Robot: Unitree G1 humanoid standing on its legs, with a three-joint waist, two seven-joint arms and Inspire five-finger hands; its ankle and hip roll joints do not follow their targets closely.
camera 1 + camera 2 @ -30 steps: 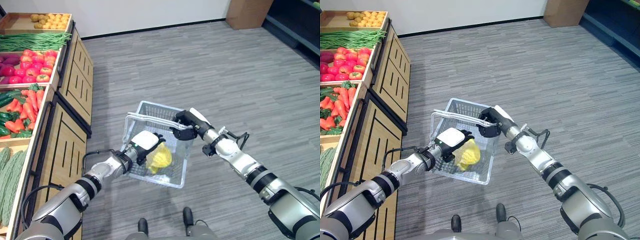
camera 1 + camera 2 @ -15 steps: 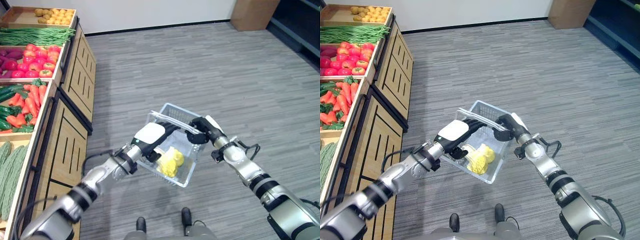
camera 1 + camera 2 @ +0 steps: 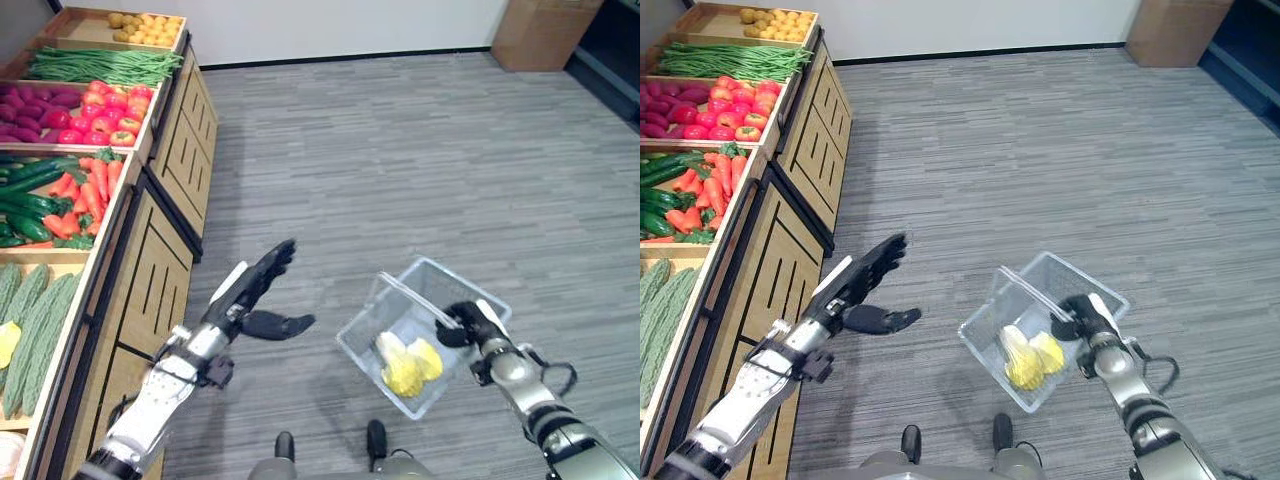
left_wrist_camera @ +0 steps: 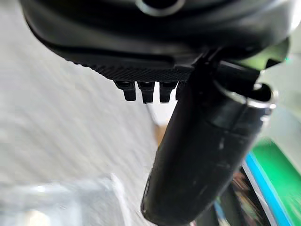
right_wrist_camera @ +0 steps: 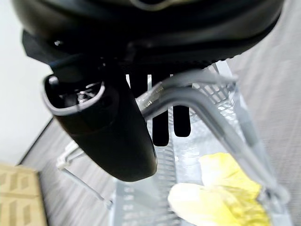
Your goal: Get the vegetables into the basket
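Observation:
A grey plastic basket [image 3: 468, 280] hangs tilted over the grey floor, low on the right. Yellow leafy vegetables [image 3: 404, 366] lie in its lower corner. My right hand [image 3: 468, 322] is shut on the basket's handle; in the right wrist view the handle [image 5: 197, 101] runs between my thumb [image 5: 108, 127] and curled fingers, with the yellow vegetables [image 5: 221, 188] beyond. My left hand [image 3: 252, 292] hovers open between the basket and the shelf, fingers straight, thumb out, holding nothing. The left wrist view shows its straight fingers [image 4: 146, 89] and thumb [image 4: 202, 150].
A wooden produce shelf [image 3: 160, 260] runs along the left, holding carrots [image 3: 90, 192], tomatoes [image 3: 95, 115], green beans [image 3: 100, 65], cucumbers [image 3: 25, 205] and bitter gourds [image 3: 35, 320]. A cardboard box [image 3: 545, 30] stands at the far right wall. Open floor lies ahead.
My left hand has come out of the basket and swung left toward the shelf, open. The basket has dropped lower right, hanging from my right hand. The camera has shifted.

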